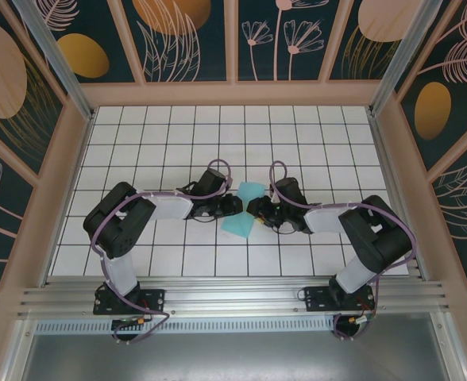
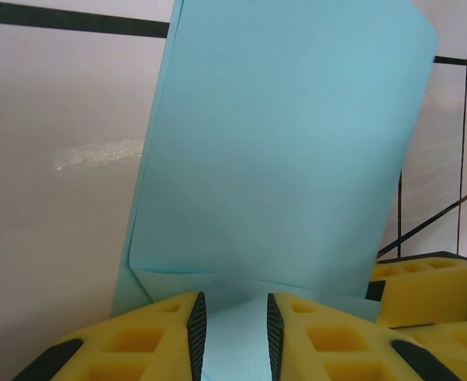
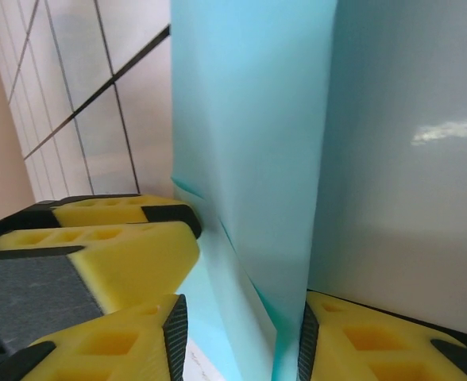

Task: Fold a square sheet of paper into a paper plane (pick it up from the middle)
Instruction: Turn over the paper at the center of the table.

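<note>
- Where the two arms meet over the counter (image 1: 178, 135), left tool (image 2: 235, 317): jaws part-way apart, unclenched, the square sheet of paper (image 2: 289, 159) standing folded at the gap.
- Right tool (image 3: 240, 325): jaws wider, astride an upright crease (pinching or not, cannot tell).
- Paper: creased turquoise, between both tools, mid-counter on white tiles.

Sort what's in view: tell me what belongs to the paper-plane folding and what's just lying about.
Job in hand: turquoise paper, partly folded; left tool; right tool.
Just surroundings: white tiled table; patterned walls.
</note>
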Controlling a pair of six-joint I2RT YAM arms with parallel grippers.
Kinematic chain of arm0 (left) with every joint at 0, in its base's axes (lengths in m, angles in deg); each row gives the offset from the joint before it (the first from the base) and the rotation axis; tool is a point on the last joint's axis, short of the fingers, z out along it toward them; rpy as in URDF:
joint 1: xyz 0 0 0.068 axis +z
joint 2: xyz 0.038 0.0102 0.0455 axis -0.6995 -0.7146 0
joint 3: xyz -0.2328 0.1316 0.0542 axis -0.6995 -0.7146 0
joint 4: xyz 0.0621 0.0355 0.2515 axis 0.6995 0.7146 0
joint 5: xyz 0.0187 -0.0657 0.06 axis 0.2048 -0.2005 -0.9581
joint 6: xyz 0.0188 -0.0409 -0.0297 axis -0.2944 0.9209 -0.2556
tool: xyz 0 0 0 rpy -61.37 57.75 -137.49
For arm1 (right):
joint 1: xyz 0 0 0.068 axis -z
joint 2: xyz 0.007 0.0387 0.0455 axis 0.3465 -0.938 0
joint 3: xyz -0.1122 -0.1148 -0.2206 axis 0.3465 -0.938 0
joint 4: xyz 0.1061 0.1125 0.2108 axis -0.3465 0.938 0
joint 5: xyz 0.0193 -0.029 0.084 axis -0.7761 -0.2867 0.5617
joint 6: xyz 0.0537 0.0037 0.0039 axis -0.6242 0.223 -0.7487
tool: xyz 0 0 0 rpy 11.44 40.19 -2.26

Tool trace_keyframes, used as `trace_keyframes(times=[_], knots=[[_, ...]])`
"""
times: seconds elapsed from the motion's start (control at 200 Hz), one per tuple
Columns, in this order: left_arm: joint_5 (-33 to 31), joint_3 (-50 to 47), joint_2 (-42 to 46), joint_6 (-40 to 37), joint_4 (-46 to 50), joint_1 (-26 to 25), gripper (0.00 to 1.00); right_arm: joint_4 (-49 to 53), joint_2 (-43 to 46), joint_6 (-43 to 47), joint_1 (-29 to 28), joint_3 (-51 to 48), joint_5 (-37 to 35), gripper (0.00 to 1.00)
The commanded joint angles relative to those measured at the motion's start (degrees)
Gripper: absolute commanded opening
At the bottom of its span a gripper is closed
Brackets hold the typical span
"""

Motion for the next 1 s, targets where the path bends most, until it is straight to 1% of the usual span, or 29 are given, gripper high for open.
trace_keyframes(times=[0.0,0.225,0.42,0.555,0.666,0.746,0.841,0.886,0.991], knots=[[-1.8,0.5,0.4,-0.4,1.5,-0.1,0.31,-4.2,0.6,0.3,-0.1,-1.9,1.9,0.43],[-3.2,0.6,0.8,0.3,1.5,-0.1,0.31,-7.4,1.5,1.2,-0.5,-4.5,3.3,0.41],[-3.0,0.6,0.9,0.8,1.1,-0.1,0.31,-9.7,0.2,2.0,-1.3,-4.2,4.3,0.35],[-3.4,0.3,1.6,1.2,0.9,-0.1,0.32,-10.2,-0.5,2.0,-1.6,-3.8,3.7,0.32],[-3.7,0.2,2.7,1.2,0.9,-0.1,0.33,-9.4,-0.9,1.9,-1.6,-3.6,2.8,0.29],[-4.2,0.2,3.9,1.4,1.1,0.0,0.35,-9.6,-0.8,1.9,-1.7,-3.7,3.1,0.2],[-5.4,-0.4,6.3,1.8,1.0,-0.1,0.36,-8.4,0.1,2.4,-1.7,-3.5,2.8,0.19],[-6.7,-0.9,7.3,2.3,1.1,-0.1,0.36,-7.6,0.8,2.8,-1.7,-3.2,2.5,0.16],[-9.9,-2.1,11.6,2.8,2.1,0.0,0.37,-4.8,2.4,3.8,-1.7,-1.8,2.0,0.15]])
